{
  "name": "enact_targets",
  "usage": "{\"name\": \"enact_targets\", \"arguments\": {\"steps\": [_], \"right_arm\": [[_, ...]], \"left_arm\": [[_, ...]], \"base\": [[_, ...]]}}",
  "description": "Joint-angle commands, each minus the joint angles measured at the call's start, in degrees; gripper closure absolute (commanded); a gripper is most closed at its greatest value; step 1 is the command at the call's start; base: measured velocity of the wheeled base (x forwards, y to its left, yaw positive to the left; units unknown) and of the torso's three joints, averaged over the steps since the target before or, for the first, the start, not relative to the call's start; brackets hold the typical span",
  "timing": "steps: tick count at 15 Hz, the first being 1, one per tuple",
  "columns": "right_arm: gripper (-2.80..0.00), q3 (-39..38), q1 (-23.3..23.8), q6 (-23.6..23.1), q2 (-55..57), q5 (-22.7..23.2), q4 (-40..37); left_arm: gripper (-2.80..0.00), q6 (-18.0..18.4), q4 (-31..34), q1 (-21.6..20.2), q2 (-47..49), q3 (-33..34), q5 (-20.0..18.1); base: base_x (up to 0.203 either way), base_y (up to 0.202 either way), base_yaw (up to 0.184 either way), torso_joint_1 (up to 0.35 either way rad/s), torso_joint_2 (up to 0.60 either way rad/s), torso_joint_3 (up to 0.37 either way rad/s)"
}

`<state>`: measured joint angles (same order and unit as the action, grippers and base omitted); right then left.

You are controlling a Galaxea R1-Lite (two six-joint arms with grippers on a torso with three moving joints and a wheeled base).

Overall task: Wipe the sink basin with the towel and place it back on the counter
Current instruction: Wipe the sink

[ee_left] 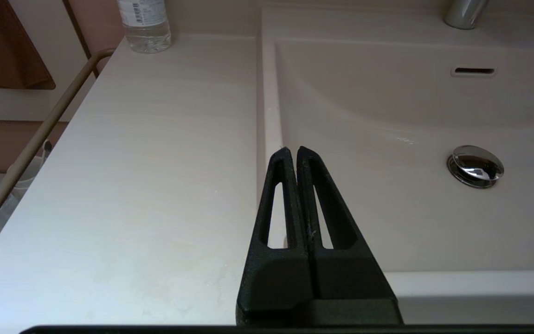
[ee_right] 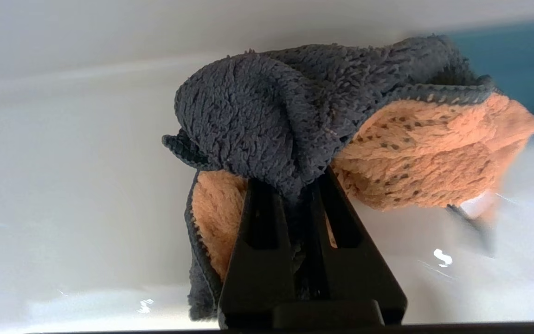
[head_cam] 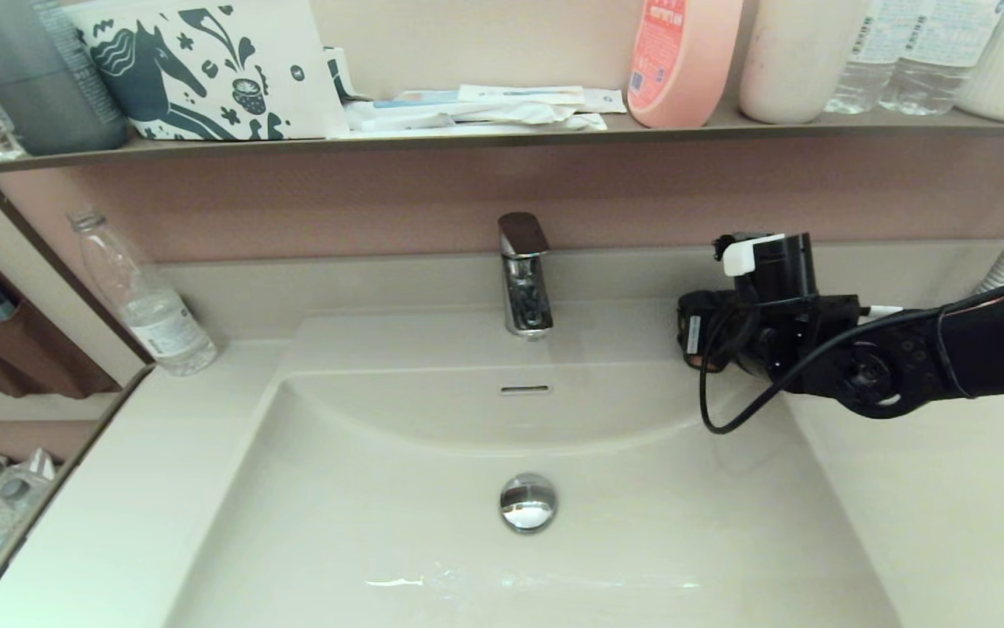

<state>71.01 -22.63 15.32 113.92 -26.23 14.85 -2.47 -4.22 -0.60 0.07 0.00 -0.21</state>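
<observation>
Right gripper (ee_right: 294,185) is clamped on the towel (ee_right: 294,106) at the sink basin's (head_cam: 379,541) far right corner — head view barely shows the cloth. Left gripper (ee_left: 293,150) is closed, holding nothing, over the table (ee_left: 155,162) edge.

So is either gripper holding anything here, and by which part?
The right gripper pinches the towel by a bunched fold; the left gripper holds nothing.

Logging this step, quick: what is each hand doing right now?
Left hand: closed, empty, over the pale cream counter edge.
Right hand: closed on the grey-and-orange fluffy towel, at the cream-white sink basin's right rear.
</observation>
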Motion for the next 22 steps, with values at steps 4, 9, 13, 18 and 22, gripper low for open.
{"name": "enact_targets", "arguments": {"steps": [4, 9, 13, 18, 22], "right_arm": [[0.0, -4.42, 0.1, -0.09, -11.55, -0.12, -1.02], [0.0, -3.77, 0.21, -0.08, -26.68, -0.78, -20.5], [0.0, 3.43, 0.79, 0.05, -36.18, -1.01, -38.61], [0.0, 6.45, 2.48, 0.06, -41.67, -1.1, -52.17], [0.0, 2.36, 11.39, 1.23, -42.35, -0.74, -55.92]], "left_arm": [[0.0, -0.06, -0.07, 0.06, 0.01, 0.0, 0.03], [0.0, -0.07, 0.0, -0.02, 0.01, 0.0, 0.03], [0.0, -0.07, 0.0, -0.02, 0.01, 0.0, 0.03], [0.0, -0.04, -0.04, 0.01, 0.01, 0.0, 0.03], [0.0, -0.03, -0.04, 0.03, 0.01, 0.0, 0.03]], "base": [[0.0, 0.0, 0.0, 0.0, 0.0, 0.0], [0.0, 0.0, 0.0, 0.0, 0.0, 0.0], [0.0, 0.0, 0.0, 0.0, 0.0, 0.0], [0.0, 0.0, 0.0, 0.0, 0.0, 0.0], [0.0, 0.0, 0.0, 0.0, 0.0, 0.0]]}}
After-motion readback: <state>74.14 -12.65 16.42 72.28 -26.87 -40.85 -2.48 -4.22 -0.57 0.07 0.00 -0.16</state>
